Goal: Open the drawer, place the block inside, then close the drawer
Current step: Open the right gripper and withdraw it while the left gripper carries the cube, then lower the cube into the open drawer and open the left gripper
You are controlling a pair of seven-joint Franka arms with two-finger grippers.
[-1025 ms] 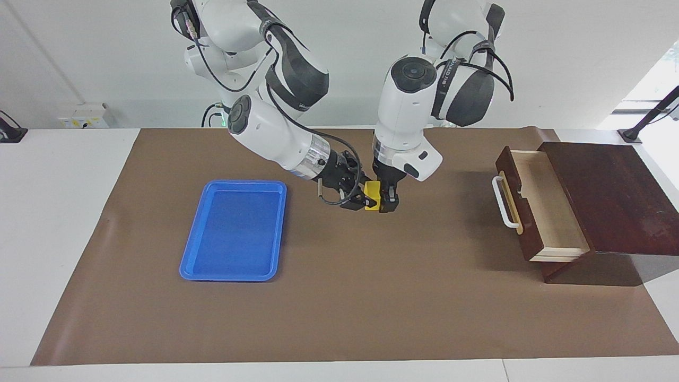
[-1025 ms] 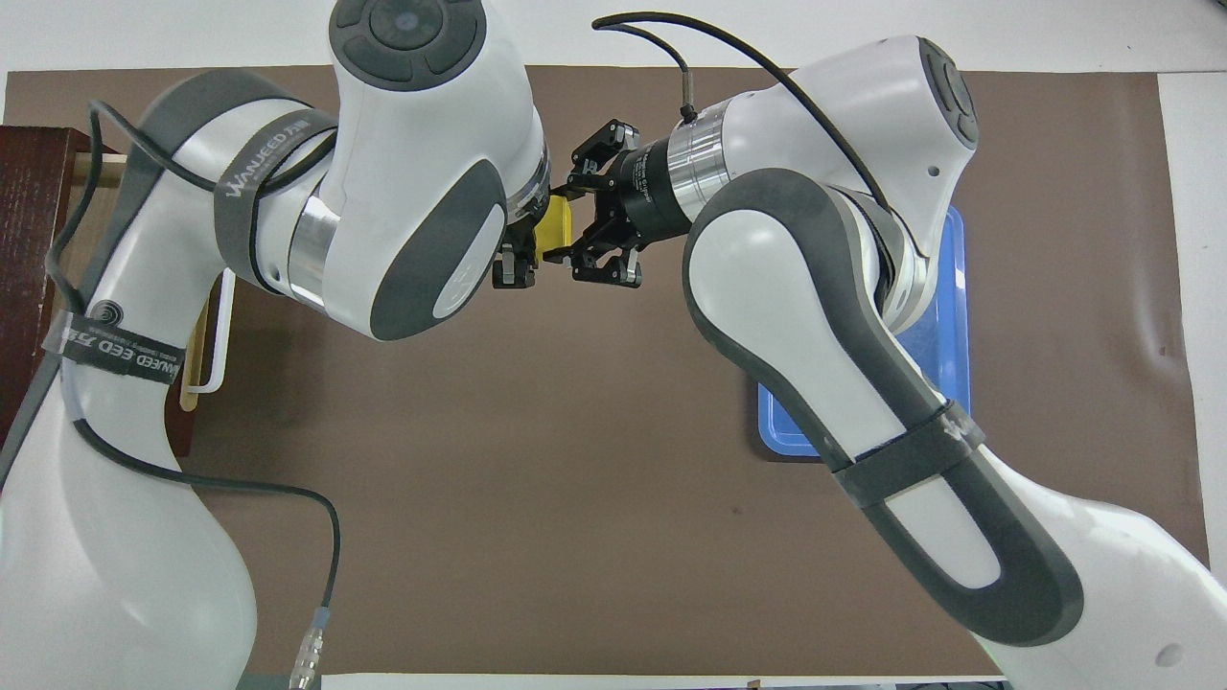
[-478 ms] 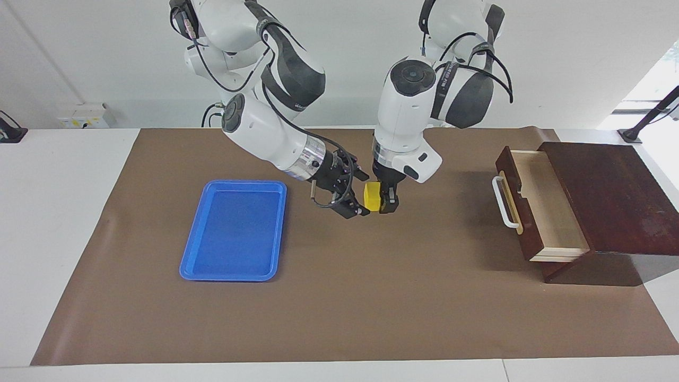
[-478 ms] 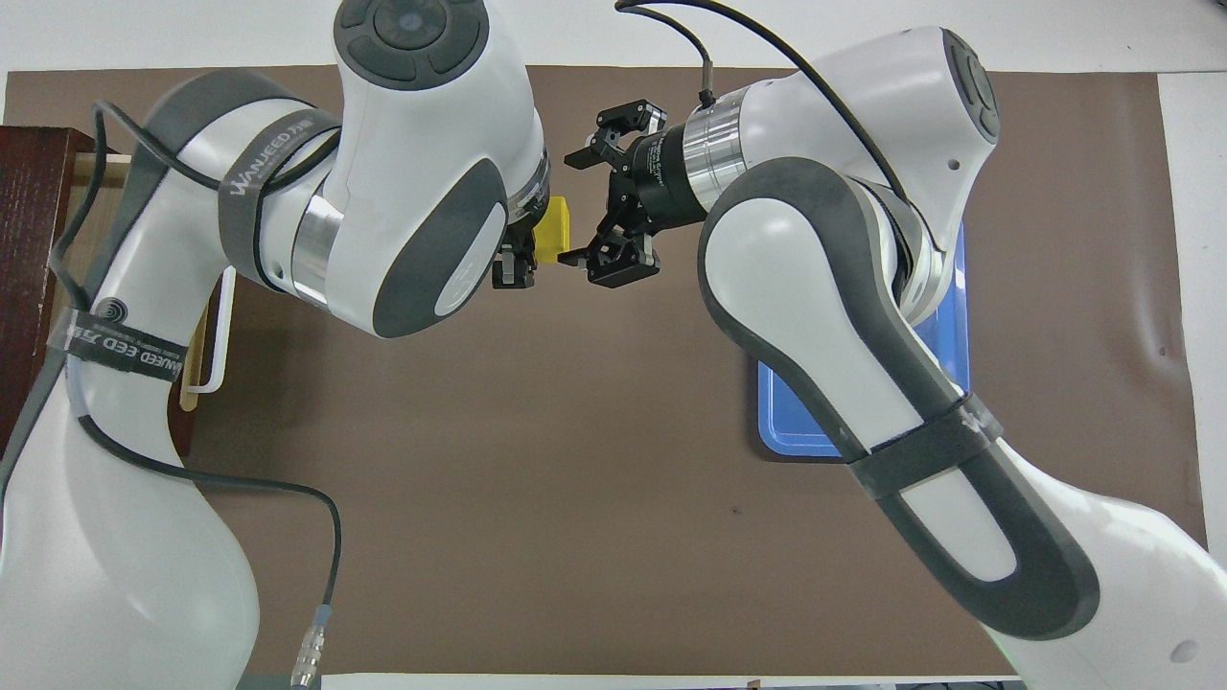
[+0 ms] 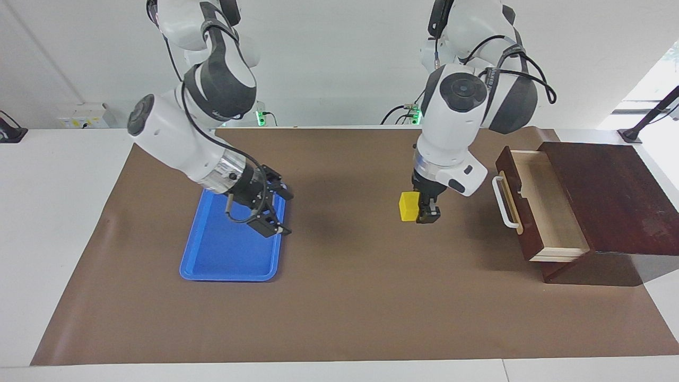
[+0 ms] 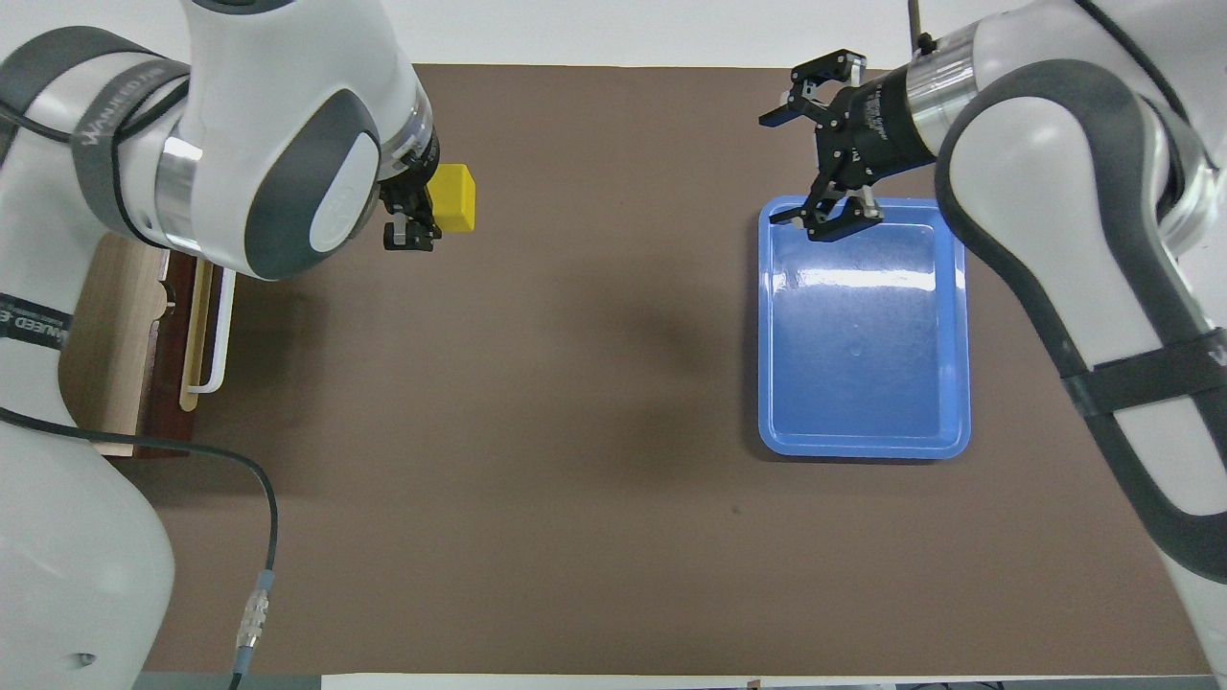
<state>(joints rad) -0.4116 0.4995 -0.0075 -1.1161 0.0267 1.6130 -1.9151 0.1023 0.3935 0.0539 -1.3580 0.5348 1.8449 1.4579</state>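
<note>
The yellow block (image 5: 408, 206) (image 6: 454, 196) hangs above the brown mat with my left gripper (image 5: 417, 210) (image 6: 422, 207) shut on it, a short way from the drawer's front. The dark wooden drawer (image 5: 546, 209) (image 6: 113, 331) stands pulled open at the left arm's end of the table. Its pale inside is bare and its white bar handle (image 5: 503, 202) (image 6: 217, 335) faces the table's middle. My right gripper (image 5: 283, 213) (image 6: 788, 169) is open and holds nothing. It hovers over the edge of the blue tray.
A flat blue tray (image 5: 228, 254) (image 6: 863, 364) lies on the brown mat (image 5: 345, 297) toward the right arm's end. The wedge-like box (image 5: 610, 196) that houses the drawer sits at the table's edge. Bare mat stretches between tray and drawer.
The right gripper has let go of the block and drawn back over the tray. The left gripper alone has carried the block toward the drawer.
</note>
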